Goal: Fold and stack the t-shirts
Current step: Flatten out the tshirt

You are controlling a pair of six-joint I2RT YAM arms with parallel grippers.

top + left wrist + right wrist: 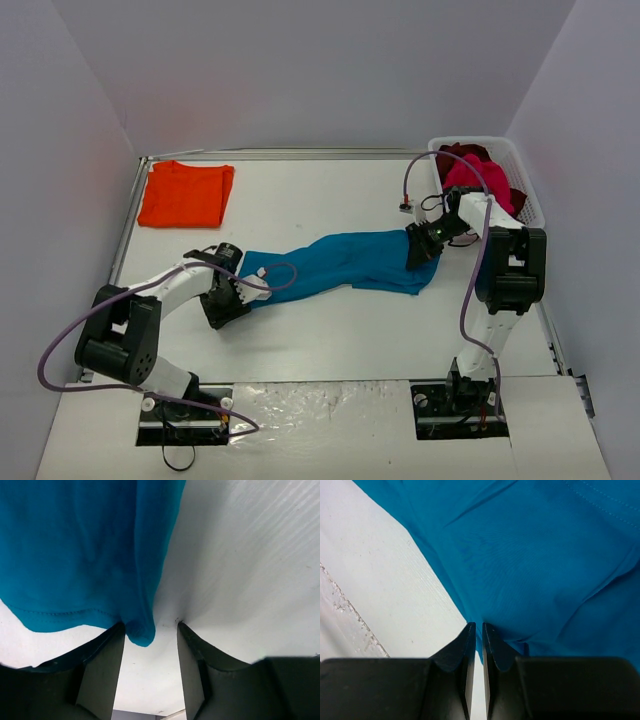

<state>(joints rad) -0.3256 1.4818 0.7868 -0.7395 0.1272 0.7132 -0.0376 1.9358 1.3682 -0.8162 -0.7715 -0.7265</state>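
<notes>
A teal-blue t-shirt lies stretched out across the middle of the table. My left gripper is open at its left end. In the left wrist view a corner of the teal-blue t-shirt lies between the open fingers, next to the left finger, and the left gripper rests low on the table. My right gripper is at the shirt's right end. In the right wrist view the right gripper is shut on the edge of the teal-blue t-shirt. A folded orange t-shirt lies at the far left. A magenta-pink t-shirt and a dark red t-shirt sit in the basket.
A white slotted basket stands at the far right, just behind my right arm. Grey walls enclose the table on three sides. Purple cables loop from both arms over the table.
</notes>
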